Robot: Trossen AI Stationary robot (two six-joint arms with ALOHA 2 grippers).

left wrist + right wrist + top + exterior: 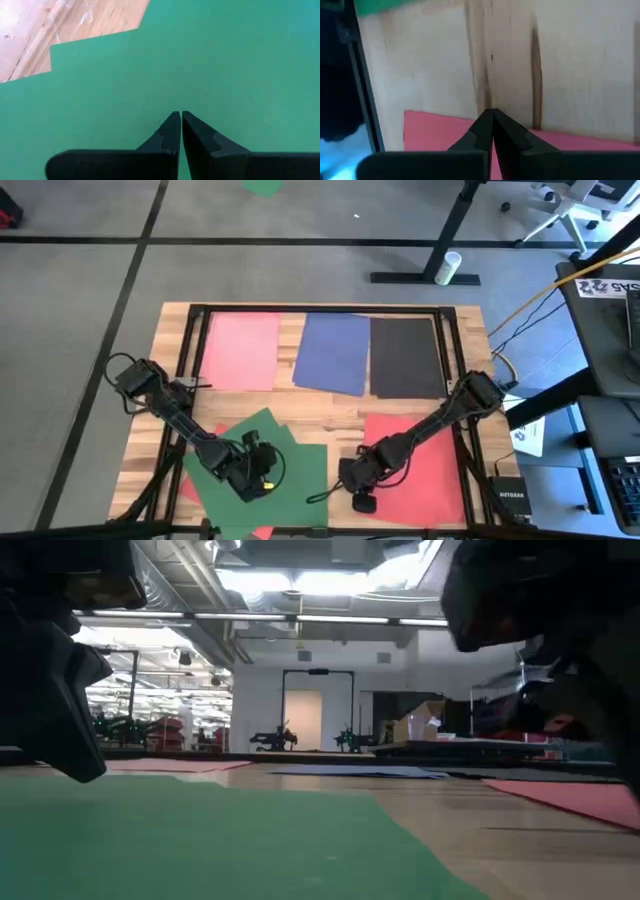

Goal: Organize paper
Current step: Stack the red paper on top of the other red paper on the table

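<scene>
Green sheets (285, 470) lie overlapped at the counter's (330, 408) near left, a red sheet (425, 470) at the near right; pink (242, 350), blue (333, 352) and black (405, 357) sheets sit in a row along the far side. The left tool (180, 120) reaches low over the green paper, tips pressed together. The right tool (492, 116), tips likewise together, points down at the red sheet's edge. The arms hide parts of both near sheets.

- Bare wood on the table (340, 412) runs as an open strip between the far row of pink sheet (241, 350), blue sheet (333, 352) and black sheet (406, 357) and the near sheets.
- Near edge: the left gripper (262, 480) sits over the green sheets (290, 470) and the right gripper (345, 477) beside the red sheet (420, 465), fingers together, with only a narrow gap between them.
</scene>
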